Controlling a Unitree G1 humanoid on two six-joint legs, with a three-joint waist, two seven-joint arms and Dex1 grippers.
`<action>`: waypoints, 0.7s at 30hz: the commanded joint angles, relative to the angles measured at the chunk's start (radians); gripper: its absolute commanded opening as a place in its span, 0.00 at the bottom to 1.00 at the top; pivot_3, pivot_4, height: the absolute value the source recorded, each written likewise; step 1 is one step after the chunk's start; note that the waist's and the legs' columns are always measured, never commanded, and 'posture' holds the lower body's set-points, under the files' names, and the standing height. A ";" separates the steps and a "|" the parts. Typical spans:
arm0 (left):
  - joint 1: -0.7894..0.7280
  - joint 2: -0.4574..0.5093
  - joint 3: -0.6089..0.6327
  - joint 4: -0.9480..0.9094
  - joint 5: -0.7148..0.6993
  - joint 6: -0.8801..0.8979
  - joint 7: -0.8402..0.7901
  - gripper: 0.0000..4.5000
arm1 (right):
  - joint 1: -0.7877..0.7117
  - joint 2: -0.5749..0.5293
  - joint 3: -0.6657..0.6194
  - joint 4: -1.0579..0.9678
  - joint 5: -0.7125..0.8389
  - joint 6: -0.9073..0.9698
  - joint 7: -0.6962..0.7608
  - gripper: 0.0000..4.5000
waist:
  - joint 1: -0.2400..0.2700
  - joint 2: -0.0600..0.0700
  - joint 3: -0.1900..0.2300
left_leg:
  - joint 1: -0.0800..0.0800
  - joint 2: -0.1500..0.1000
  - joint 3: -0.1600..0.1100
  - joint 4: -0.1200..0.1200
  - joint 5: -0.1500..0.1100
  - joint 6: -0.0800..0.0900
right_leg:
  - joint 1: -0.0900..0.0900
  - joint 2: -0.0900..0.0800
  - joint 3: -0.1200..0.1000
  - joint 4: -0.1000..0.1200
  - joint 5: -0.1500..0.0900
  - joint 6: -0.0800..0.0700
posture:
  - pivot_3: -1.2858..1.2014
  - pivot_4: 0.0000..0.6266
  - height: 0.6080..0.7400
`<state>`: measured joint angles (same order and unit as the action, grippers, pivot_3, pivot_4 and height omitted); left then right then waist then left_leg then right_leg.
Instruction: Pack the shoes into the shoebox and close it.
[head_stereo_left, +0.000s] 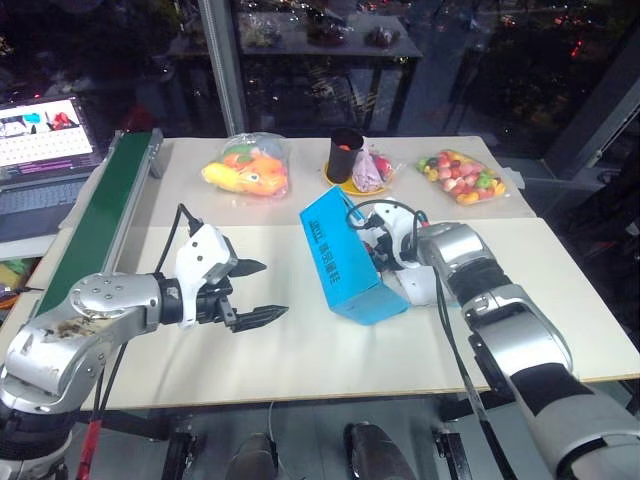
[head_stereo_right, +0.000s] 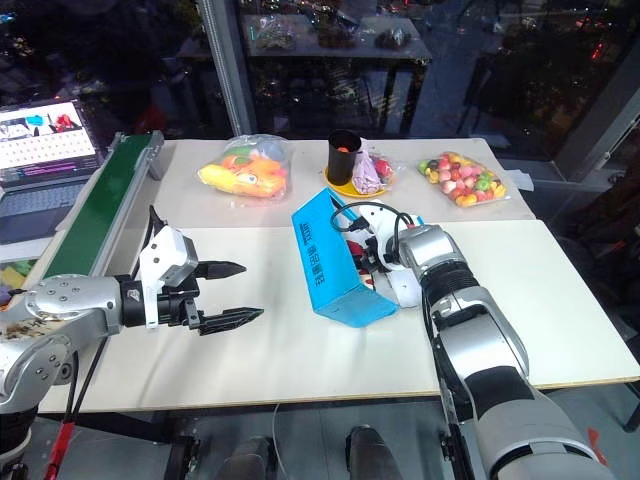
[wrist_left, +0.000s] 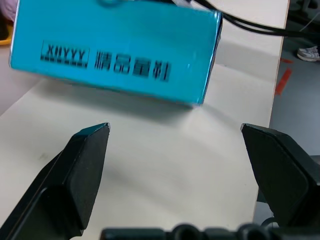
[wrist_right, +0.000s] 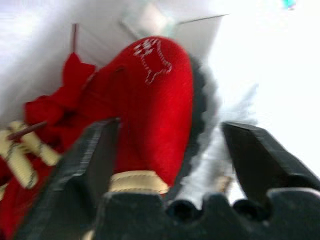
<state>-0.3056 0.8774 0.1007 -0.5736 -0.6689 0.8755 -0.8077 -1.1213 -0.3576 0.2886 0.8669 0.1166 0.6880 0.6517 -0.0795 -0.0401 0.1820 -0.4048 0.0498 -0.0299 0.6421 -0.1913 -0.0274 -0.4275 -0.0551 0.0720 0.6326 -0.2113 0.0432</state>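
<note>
Your shoebox (head_stereo_left: 345, 262) sits at frame centre on table (head_stereo_left: 300, 350), blue lid raised. Right gripper (wrist_right: 165, 150) reaches into box from right of frame, fingers spread wide either side of red shoe (wrist_right: 150, 105), not clamping it. Shoe lies inside white interior, cream laces beside it. Your left gripper (head_stereo_left: 255, 292) hovers lower left of box, released, gripping nothing, well apart from box.

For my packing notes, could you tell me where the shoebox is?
The shoebox stands mid-table in the head views, between the open left pincer and the right pincer.
</note>
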 joint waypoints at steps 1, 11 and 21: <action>-0.026 0.012 0.005 0.000 0.005 -0.022 -0.009 1.00 | -0.056 0.003 -0.032 -0.072 -0.033 0.008 -0.017 0.99 | 0.000 0.000 0.000 | 0.000 0.000 0.000 0.000 0.000 0.000 | -0.001 0.000 0.000 0.000 0.000 0.000 | 0.52 0.24 0.95; -0.036 0.002 -0.016 0.033 0.023 -0.048 -0.016 1.00 | -0.114 0.000 0.027 -0.287 -0.148 0.088 -0.009 0.99 | 0.009 0.002 0.001 | -0.003 0.000 0.000 -0.001 0.000 0.000 | -0.003 0.000 0.000 -0.001 0.000 0.000 | 0.52 0.24 0.95; -0.042 -0.030 -0.030 0.045 0.048 -0.068 0.007 1.00 | -0.057 0.169 0.165 -0.257 -0.236 0.049 0.000 0.99 | 0.009 0.002 0.001 | -0.011 0.000 0.000 0.000 0.000 0.000 | -0.012 0.000 0.000 0.004 0.003 -0.006 | 0.52 0.24 0.95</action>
<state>-0.3342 0.8498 0.0575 -0.5120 -0.6263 0.8283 -0.8084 -1.1893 -0.1995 0.4252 0.6288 -0.0964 0.7669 0.6375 -0.0702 -0.0385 0.1831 -0.4156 0.0494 -0.0297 0.6417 -0.1910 -0.0279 -0.4392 -0.0556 0.0720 0.6365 -0.2079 0.0372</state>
